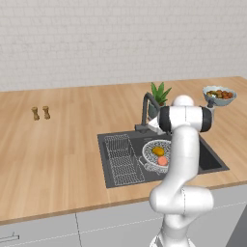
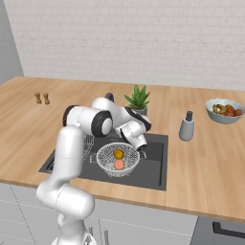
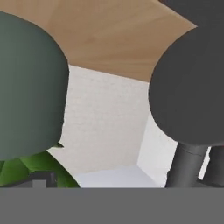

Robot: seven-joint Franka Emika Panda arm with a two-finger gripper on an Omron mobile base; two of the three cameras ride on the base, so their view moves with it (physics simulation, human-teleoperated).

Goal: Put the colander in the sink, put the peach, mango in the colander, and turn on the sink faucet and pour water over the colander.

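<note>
1. Sitting in the sink [image 1: 212,161], the colander [image 1: 153,155] holds the mango [image 1: 158,151] and the peach [image 1: 163,160]; the sink faucet [image 1: 146,108] rises behind, the arm's wrist beside it.
2. From the right, the gripper [image 2: 142,149] hangs behind the colander, by the plant pot, mango [image 2: 117,154] and peach [image 2: 119,164] low to its left.
3. Up close, a dark faucet part [image 3: 192,83] and the plant pot [image 3: 26,87] loom; the jaws stand wide apart, holding nothing.

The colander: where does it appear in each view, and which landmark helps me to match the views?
Left base view: the colander sits right of centre, in the sink, beside the rack.
Right base view: the colander is at centre, just below the arm.
Hand view: I cannot find it there.
Shared landmark: the potted plant.
</note>
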